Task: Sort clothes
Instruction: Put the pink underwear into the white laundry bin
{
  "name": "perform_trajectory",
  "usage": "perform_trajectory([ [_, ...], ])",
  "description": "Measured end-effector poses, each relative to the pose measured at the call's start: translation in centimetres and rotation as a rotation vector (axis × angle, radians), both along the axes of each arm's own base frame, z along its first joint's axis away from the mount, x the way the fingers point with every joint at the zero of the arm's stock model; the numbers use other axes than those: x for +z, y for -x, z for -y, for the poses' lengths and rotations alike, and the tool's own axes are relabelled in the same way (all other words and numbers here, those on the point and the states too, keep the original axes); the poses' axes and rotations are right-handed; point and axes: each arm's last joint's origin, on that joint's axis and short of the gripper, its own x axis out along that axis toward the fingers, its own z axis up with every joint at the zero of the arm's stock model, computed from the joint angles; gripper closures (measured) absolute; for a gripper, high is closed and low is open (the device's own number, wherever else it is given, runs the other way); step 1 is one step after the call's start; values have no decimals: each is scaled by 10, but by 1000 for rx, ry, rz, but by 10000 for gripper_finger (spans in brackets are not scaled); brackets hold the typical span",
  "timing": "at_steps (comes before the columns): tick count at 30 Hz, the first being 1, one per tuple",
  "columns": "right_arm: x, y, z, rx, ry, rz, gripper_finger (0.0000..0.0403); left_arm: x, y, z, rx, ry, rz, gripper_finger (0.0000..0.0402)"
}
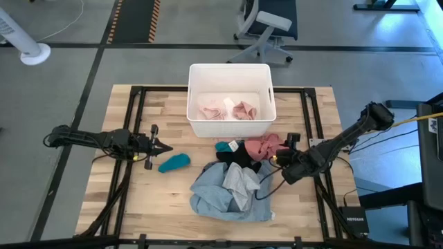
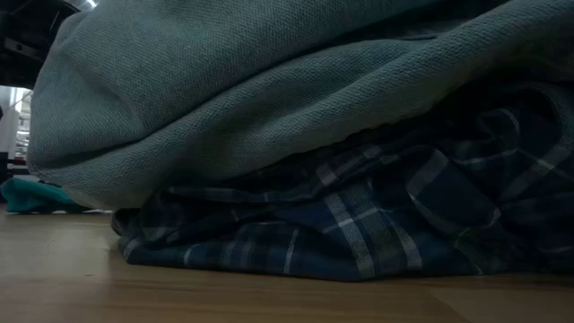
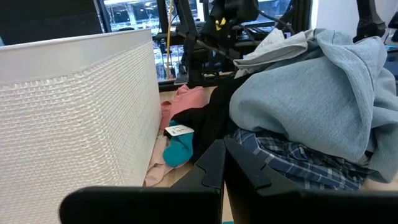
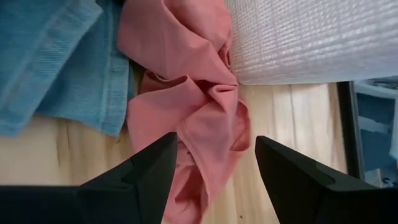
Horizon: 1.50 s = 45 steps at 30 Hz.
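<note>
The right end effector (image 4: 214, 163) is shown with its fingers apart, held above the pink garment (image 4: 186, 93) without being closed on it. The pink garment is seen lying against the outer wall of the white bin (image 1: 229, 124), toward the right edge of the surface (image 1: 131, 207). Just beside it, black (image 1: 239, 158) and teal (image 1: 224, 146) pieces are found, with the grey-blue shirt (image 1: 228, 194) heaped over the plaid shirt (image 2: 359, 224) nearer the front edge. The left end effector (image 1: 163, 147) is held with fingers together near the left edge, beside a separate teal piece (image 1: 174, 162). Pink pieces (image 1: 225, 109) are contained in the bin.
</note>
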Motion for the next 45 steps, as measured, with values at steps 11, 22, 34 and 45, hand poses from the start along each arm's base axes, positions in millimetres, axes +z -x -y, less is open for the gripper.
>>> perform_trajectory([
  [11, -21, -18, 26, 23, -58, -13, 166, 0, 0, 0, 0, 0, 0, 400],
  [22, -48, -25, 53, 77, -214, -24, 166, 0, 0, 0, 0, 0, 0, 400],
  [34, -73, -12, 63, 60, -206, -30, 166, 0, 0, 0, 0, 0, 0, 400],
  [45, -78, -9, 63, 84, -192, -43, 298, 0, 0, 0, 0, 0, 0, 400],
])
